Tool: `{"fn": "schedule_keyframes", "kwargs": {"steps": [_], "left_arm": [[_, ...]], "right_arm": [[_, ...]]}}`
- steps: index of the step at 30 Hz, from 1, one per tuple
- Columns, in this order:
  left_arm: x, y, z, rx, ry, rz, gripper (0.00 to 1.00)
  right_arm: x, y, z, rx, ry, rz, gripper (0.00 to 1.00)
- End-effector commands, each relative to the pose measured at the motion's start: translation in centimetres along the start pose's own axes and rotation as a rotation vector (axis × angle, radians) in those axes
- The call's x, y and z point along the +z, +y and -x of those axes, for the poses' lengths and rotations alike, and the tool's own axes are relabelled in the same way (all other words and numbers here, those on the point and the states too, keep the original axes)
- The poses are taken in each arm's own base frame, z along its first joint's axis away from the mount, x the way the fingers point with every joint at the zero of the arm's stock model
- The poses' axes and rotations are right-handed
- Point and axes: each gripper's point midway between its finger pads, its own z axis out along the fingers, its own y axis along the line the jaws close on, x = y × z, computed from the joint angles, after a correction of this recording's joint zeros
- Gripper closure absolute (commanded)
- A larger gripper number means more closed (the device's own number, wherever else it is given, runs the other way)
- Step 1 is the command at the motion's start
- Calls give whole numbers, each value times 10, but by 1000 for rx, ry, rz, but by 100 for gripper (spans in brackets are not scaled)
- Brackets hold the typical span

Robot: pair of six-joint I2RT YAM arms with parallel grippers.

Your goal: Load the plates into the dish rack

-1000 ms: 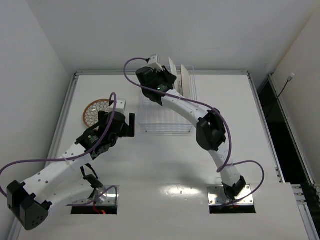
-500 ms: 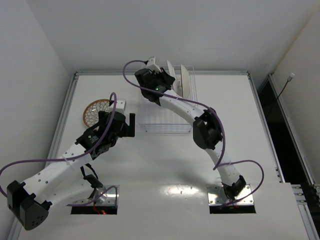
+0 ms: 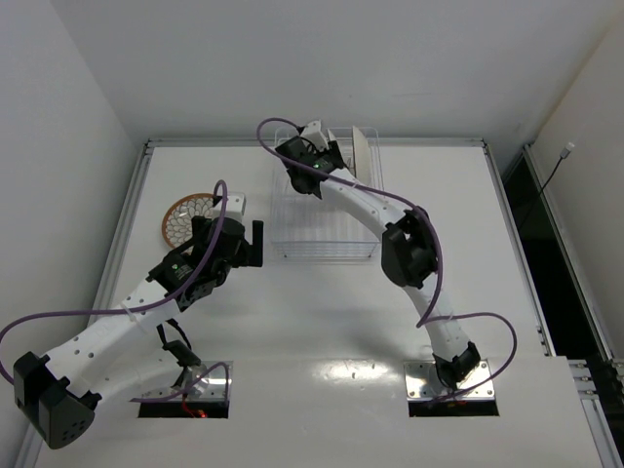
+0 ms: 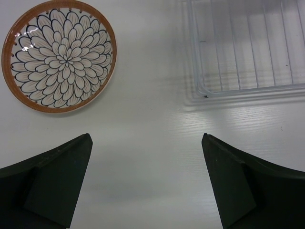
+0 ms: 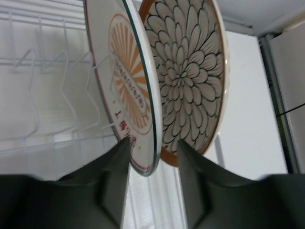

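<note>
White desk (image 3: 322, 331) beneath bare white walls. Toward its far edge, rectangular white wire dish rack (image 3: 312, 234). Upright at the rack's far end, side by side, round white plate with orange-brown centre motif (image 5: 126, 95) and brown-rimmed round plate with petal pattern (image 5: 190, 81). Right fingers (image 5: 114, 186) parted narrowly, astride the white plate's lower rim, with a sliver of gap on one side. Flat on the desk left of the rack, second brown-rimmed petal plate (image 4: 58, 56). Left fingers (image 4: 52, 186) spread wide, holding nothing, hovering over bare desk between that plate and the rack's near corner.
</note>
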Motion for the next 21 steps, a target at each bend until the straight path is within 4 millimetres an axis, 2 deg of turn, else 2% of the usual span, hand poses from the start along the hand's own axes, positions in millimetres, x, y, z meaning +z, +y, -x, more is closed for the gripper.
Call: {"fn": "schedule_keyframes", "kwargs": {"steps": [1,2,4,5,6,9,10,11,12,13,14,15,16,17,18,19,21], "left_arm": [[-1,0,5,0,-28,7,0],[-1,2,6,0,-31,16,0],[-2,4,6,-9,-34,24,0],[-2,4,6,-9,-34,24,0],[-2,4,6,-9,-34,24,0],[-2,8,7,-9,-40,43,0],[-3,10,6,-14,-37,56,0],[-3,12,7,-14,-41,67,0],[-3,12,7,-14,-41,67,0],[-3,13,7,-24,-45,77,0],[-3,16,6,-20,-41,88,0],[-1,15,4,-14,-33,92,0],[-2,15,6,-14,-32,92,0],[0,16,4,-19,-28,103,0],[0,17,5,-19,-31,112,0],[1,18,0,-6,-13,119,0],[1,21,2,-16,-22,138,0]], "right_arm": [[-33,-19,43,137,-39,98,53],[-41,-30,54,155,-57,102,40],[-53,-44,71,186,-84,121,27],[-60,-50,77,186,-91,141,15],[-75,-65,93,227,-118,176,12],[-99,-88,114,265,-162,242,3],[-109,-107,119,290,-175,256,1],[-115,-115,120,289,-183,270,1],[-123,-113,125,307,-200,327,1],[-121,-110,118,284,-194,366,1],[-138,-103,126,265,-230,493,9],[-139,-99,133,273,-260,548,19],[-143,-88,133,246,-269,607,36],[-146,-78,135,227,-274,673,56],[-137,-58,128,197,-242,694,87],[-137,-55,134,192,-236,703,100],[-126,-38,130,169,-207,701,100]]}}
